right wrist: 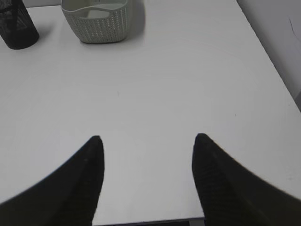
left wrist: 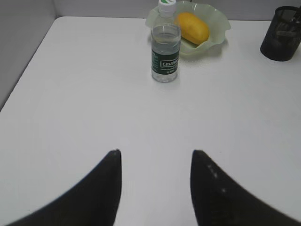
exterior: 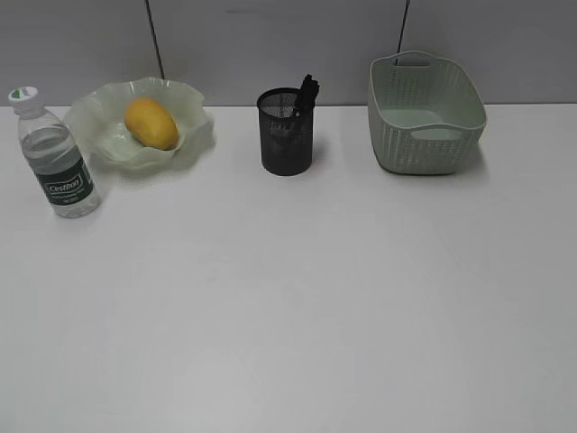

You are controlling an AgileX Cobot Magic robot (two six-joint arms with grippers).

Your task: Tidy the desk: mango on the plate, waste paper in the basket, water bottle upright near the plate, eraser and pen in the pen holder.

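Note:
The yellow-orange mango [exterior: 151, 123] lies in the ruffled pale green plate [exterior: 194, 113] at the back left of the desk [exterior: 297, 298]. The water bottle [exterior: 54, 155] stands upright just left of the plate. A dark pen [exterior: 307, 93] sticks out of the black mesh pen holder [exterior: 285, 132]. The eraser is hidden. The green basket [exterior: 424, 113] stands at the back right; the waste paper does not show. My left gripper [left wrist: 156, 151] is open over bare desk, well short of the bottle [left wrist: 165, 47]. My right gripper [right wrist: 149, 136] is open over bare desk near the front edge.
Grey wall panels run behind the desk. In the left wrist view the desk's left edge [left wrist: 28, 61] slants away. In the right wrist view the right edge [right wrist: 273, 66] and the front edge show, with the basket [right wrist: 98, 19] and pen holder [right wrist: 18, 28] far ahead.

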